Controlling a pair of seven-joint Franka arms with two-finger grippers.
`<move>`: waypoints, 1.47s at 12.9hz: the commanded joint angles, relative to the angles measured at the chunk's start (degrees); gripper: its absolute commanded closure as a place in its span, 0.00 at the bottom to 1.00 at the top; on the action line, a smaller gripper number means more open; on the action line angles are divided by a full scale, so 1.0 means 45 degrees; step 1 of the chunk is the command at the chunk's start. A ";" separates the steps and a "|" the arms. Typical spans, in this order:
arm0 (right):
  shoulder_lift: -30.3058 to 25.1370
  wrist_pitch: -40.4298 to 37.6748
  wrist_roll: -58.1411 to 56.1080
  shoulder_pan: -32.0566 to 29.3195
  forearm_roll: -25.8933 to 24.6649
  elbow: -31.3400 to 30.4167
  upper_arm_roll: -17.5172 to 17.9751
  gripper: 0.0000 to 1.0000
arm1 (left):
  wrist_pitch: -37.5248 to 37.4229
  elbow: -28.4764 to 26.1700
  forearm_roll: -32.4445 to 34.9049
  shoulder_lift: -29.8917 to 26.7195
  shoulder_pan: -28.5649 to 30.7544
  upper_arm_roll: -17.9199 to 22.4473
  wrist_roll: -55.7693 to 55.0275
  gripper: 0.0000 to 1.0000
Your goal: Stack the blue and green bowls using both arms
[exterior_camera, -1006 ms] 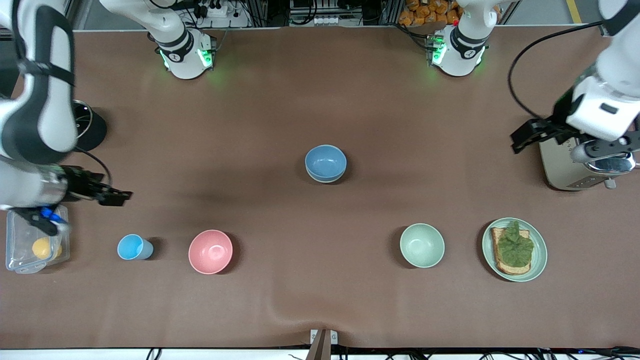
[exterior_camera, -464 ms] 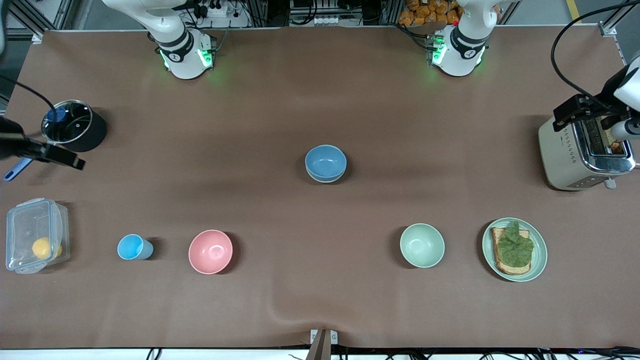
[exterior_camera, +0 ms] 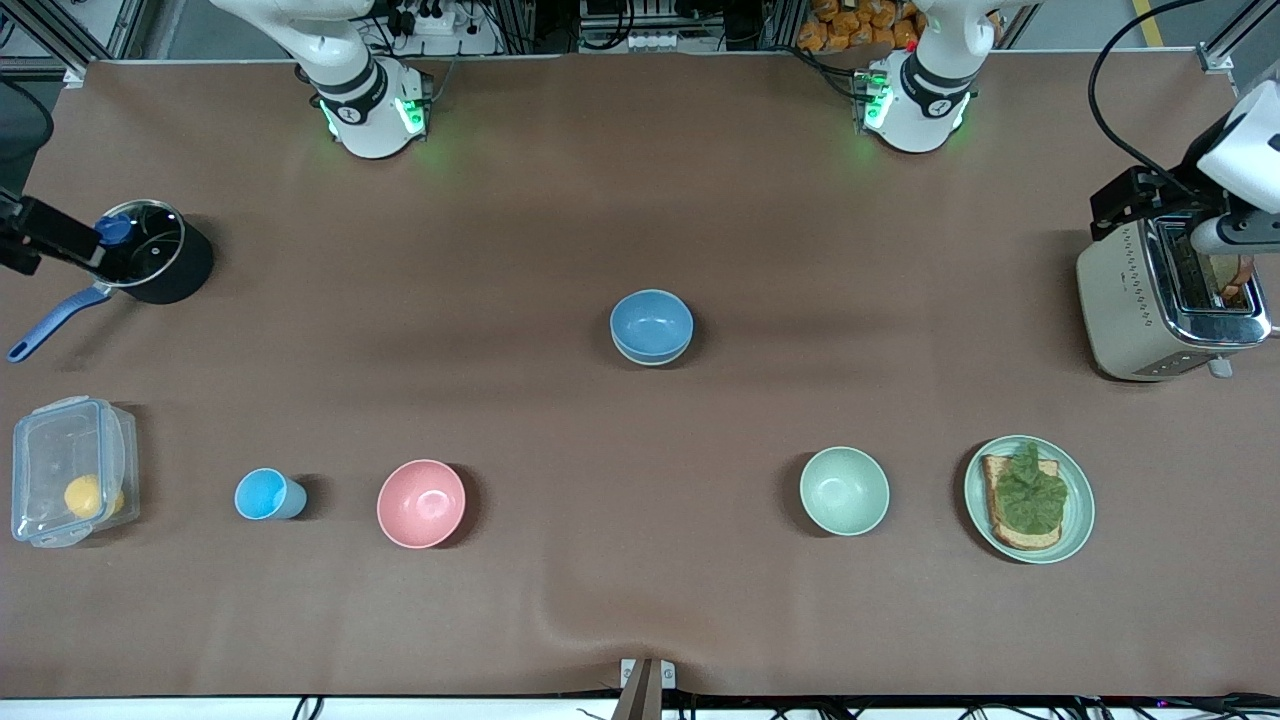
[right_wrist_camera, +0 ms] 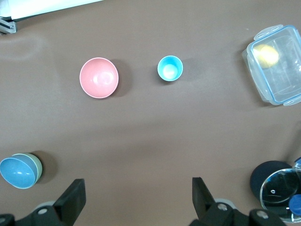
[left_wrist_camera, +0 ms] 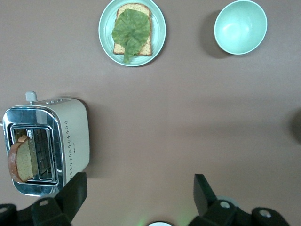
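Note:
The blue bowl (exterior_camera: pixel 651 322) sits nested in the green bowl (exterior_camera: pixel 652 361) at the table's middle; only a thin sage rim of the green bowl shows under it. The right wrist view shows the pair too, the blue bowl (right_wrist_camera: pixel 18 172) inside the green bowl (right_wrist_camera: pixel 37 165). My right gripper (exterior_camera: pixel 60 240) is open and empty, up in the air over the black pot at the right arm's end. My left gripper (exterior_camera: pixel 1125 205) is open and empty, over the toaster at the left arm's end. Both wrist views show spread fingers over bare table, the left (left_wrist_camera: pixel 138 183) and the right (right_wrist_camera: pixel 137 186).
A lighter mint bowl (exterior_camera: pixel 844 490) and a plate with toast and lettuce (exterior_camera: pixel 1075 520) lie nearer the camera toward the left arm's end, past the toaster (exterior_camera: pixel 1130 310). A pink bowl (exterior_camera: pixel 421 503), light-blue cup (exterior_camera: pixel 265 494), clear box (exterior_camera: pixel 60 450) and black pot (exterior_camera: pixel 180 275) lie toward the right arm's end.
Both arms have drawn back toward their ends of the table. The right gripper went from over the clear box to over the pot. The left gripper moved over the toaster. The bowls stayed still.

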 commanded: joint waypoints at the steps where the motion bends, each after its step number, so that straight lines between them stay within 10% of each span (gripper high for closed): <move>1: -0.0410 0.0146 -0.0302 -0.0421 -0.0379 -0.0484 0.0680 0.00 | 0.0106 -0.0314 -0.0237 -0.0347 -0.0339 0.0286 0.0296 0.00; 19: -0.0645 0.0225 -0.0087 -0.0227 -0.0477 -0.0894 0.0780 0.00 | 0.0751 -0.0041 -0.0703 -0.0209 -0.0458 0.0247 -0.0034 0.00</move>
